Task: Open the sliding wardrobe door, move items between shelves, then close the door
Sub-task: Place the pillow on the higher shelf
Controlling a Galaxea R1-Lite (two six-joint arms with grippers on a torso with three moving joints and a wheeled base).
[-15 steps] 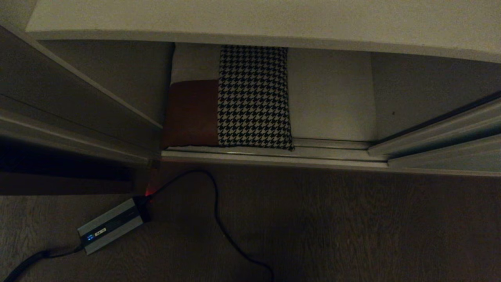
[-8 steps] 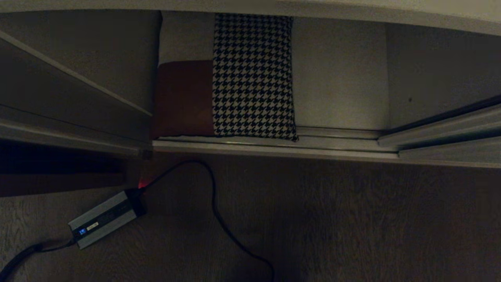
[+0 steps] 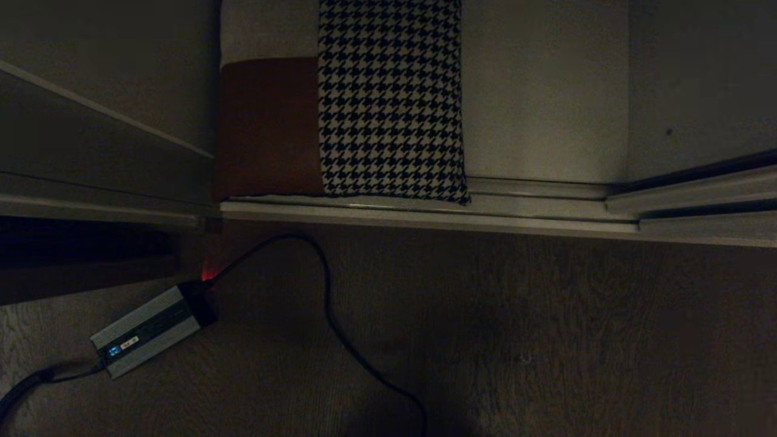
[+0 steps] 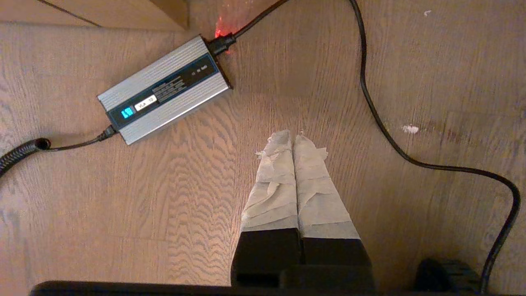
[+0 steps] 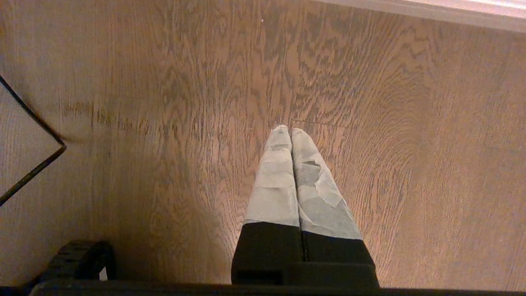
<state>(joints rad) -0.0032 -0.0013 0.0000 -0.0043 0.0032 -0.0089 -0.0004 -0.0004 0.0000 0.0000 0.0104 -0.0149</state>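
Observation:
A houndstooth cushion (image 3: 388, 97) with a cream strip and a brown patch lies on the wardrobe's bottom shelf (image 3: 540, 91), against the silver floor rails (image 3: 485, 218). The wardrobe stands open in the middle. Sliding door panels show at the left (image 3: 91, 158) and the right (image 3: 698, 194). Neither arm shows in the head view. My left gripper (image 4: 292, 137) is shut and empty, pointing down at the wood floor near the power brick (image 4: 164, 88). Over bare floor, my right gripper (image 5: 286, 130) is also shut and empty.
A silver-grey power brick (image 3: 145, 331) with a blue light lies on the dark wood floor at the left. Its black cable (image 3: 328, 309) loops across the floor before the rails. A pale rail edge (image 5: 20, 144) shows at the top right of the right wrist view.
The whole head view has shifted: the upper shelf has left the top of the picture and the cushion now looks larger. The cushion, the doors and the power brick have not moved.

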